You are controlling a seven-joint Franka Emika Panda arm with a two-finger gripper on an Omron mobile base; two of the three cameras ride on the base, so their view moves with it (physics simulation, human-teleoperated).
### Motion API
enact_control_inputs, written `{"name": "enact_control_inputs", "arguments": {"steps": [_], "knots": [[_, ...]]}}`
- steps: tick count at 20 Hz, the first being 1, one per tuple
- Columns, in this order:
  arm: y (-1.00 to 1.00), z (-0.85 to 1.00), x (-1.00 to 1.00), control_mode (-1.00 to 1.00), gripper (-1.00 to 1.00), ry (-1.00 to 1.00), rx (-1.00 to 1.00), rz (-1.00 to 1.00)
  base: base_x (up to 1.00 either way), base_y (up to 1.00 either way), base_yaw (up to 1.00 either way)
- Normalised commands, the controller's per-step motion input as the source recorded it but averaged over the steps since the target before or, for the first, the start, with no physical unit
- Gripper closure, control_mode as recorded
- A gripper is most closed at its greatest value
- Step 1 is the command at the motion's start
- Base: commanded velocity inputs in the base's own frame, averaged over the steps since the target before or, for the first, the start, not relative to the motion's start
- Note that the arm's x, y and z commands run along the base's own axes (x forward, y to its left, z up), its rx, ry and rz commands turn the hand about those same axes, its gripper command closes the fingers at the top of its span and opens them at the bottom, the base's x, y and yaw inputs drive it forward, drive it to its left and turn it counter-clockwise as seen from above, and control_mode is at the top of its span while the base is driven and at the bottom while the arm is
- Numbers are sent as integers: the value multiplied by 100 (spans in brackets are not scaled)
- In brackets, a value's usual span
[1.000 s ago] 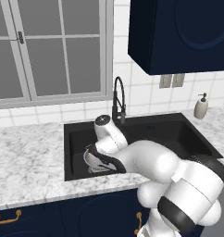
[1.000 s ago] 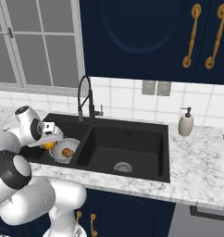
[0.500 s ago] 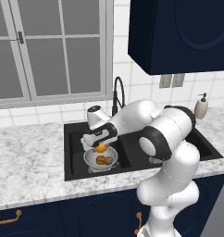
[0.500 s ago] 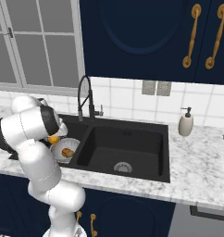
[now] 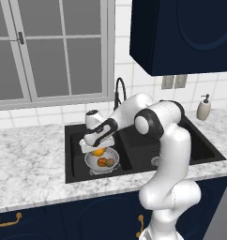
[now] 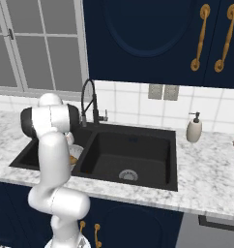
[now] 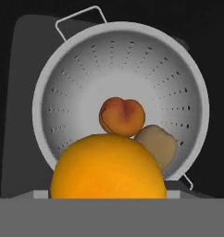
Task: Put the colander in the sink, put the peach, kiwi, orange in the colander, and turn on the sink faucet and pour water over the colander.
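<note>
The sink (image 5: 204, 152) is a black double basin set into a grey-white marbled counter (image 5: 26, 173), below a window and dark blue cabinets. Its left basin holds the colander (image 5: 91, 162), a shiny silver perforated bowl that sits upright on the basin floor; in the hand view the colander (image 7: 77, 83) is seen from straight above, round, with one wire handle at the upper left and another at the lower right. The right basin shows a round silver drain (image 6: 128, 175) on its floor. A white robot arm reaches from the front of the counter over the left basin, and its gripper (image 5: 97, 151) hangs just above the colander with its fingers spread wide around the orange (image 5: 98, 152), a bright round fruit held between them and not resting in the bowl. From the hand camera the orange (image 7: 107, 169) looms large in the foreground, covering the near rim of the colander. Two fruits lie inside the bowl near its centre, touching each other: the peach (image 7: 121, 116), reddish orange with a crease, and beside it the kiwi (image 7: 158, 144), small and dull brown. The sink faucet (image 6: 88, 100), a slim black gooseneck, stands behind the divider between the basins. A beige soap pump bottle (image 6: 193, 130) stands on the counter behind the sink's right corner.
</note>
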Motion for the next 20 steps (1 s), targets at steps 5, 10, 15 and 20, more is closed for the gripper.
{"name": "enact_control_inputs", "arguments": {"steps": [5, 10, 15, 20], "knots": [[3, -54, 24, -100, 100, 0, 2, -8, 0, 0, 0], [1, -33, 15, -100, 100, 0, 6, -12, 0, 0, 0], [2, -33, 15, -100, 100, 0, 7, -13, 0, 0, 0], [3, -25, 1, -100, 100, -5, 1, -14, 0, 0, 0]]}}
